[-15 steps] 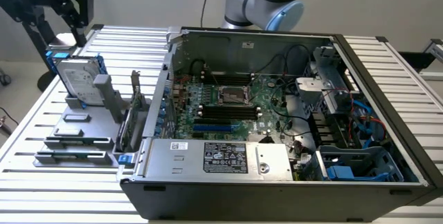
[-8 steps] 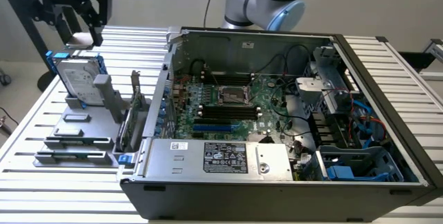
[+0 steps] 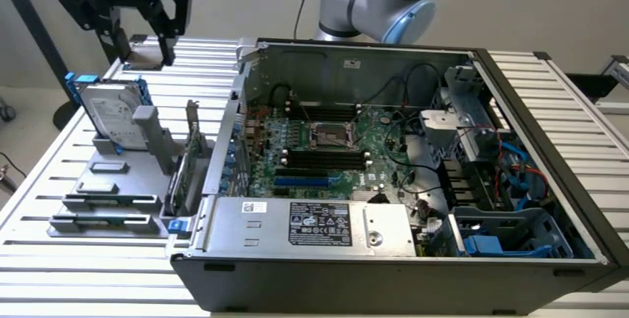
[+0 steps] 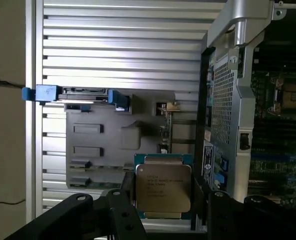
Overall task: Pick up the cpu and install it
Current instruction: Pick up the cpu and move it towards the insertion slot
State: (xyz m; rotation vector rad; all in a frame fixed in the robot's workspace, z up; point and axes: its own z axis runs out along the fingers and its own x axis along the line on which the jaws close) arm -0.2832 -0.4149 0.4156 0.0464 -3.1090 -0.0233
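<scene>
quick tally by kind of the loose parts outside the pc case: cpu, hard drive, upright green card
cpu: 1, held in the gripper
hard drive: 1
upright green card: 1
total: 3

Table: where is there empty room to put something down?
Bare slats lie along the table edge in front of the grey parts holder, at the exterior view's lower left, and beside the computer case on the exterior view's right. Crowded: the holder with its hard drive, and inside the case.
</scene>
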